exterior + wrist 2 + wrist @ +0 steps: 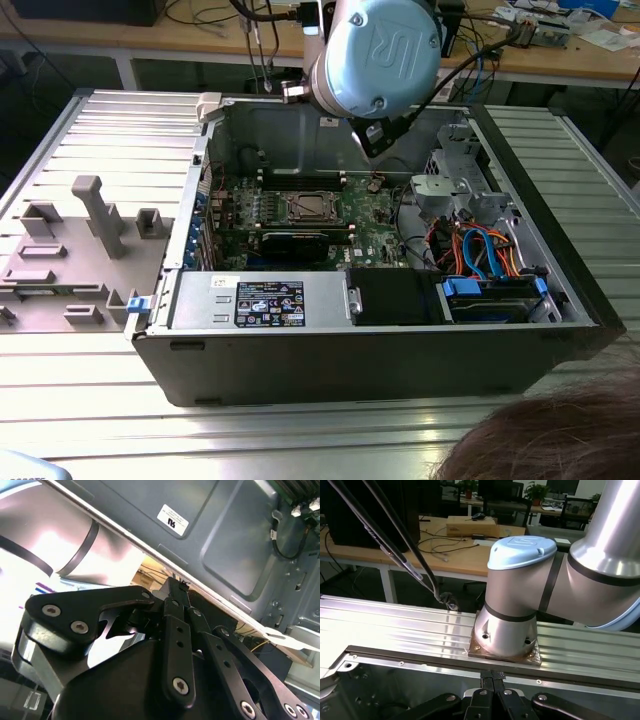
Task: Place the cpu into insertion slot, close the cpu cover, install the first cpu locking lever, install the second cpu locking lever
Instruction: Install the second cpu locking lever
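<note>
Inside the open computer case point(400, 330), at about ten o'clock from the blue drive caddy point(485, 290), you'll find the insertion slot point(308, 208) on the green board point(375, 235), with the cpu point(310, 209) apparently already seated and the cpu cover point(297, 199) seemingly down around it; I can't confirm the levers. Your gripper point(491, 680) hangs close by the case's rear wall, at roughly one o'clock from the slot, its fingers point(175, 630) pressed together on nothing. My worry: descending from here, the wrist could catch the case rim point(420, 656) or the cables point(480, 245), because the approach is steeply tilted.
</note>
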Robot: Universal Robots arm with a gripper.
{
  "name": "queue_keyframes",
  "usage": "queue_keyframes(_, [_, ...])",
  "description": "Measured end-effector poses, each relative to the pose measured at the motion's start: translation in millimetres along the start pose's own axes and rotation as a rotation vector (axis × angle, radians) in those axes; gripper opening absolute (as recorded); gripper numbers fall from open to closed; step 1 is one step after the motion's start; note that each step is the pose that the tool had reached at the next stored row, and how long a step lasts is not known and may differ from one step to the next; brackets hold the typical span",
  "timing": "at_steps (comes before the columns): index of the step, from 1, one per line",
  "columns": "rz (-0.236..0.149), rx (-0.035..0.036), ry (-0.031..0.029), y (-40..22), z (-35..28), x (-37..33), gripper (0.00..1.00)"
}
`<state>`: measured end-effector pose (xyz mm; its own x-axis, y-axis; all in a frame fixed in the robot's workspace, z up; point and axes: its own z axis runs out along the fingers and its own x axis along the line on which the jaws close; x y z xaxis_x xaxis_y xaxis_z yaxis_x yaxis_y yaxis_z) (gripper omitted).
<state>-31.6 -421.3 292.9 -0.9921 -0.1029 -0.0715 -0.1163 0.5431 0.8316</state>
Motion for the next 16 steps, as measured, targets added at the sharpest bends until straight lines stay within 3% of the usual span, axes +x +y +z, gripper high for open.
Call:
queue_keyframes(8, [-0.002,-0.0348,-0.0032,-0.2,-0.4,0.0,0.11])
queue_keyframes(12, [-0.004,-0.0615,-0.0056,-0.4,-0.7,0.1,0.11])
queue_keyframes(16, [-0.005,-0.0729,-0.0067,-0.5,-0.7,0.1,0.11])
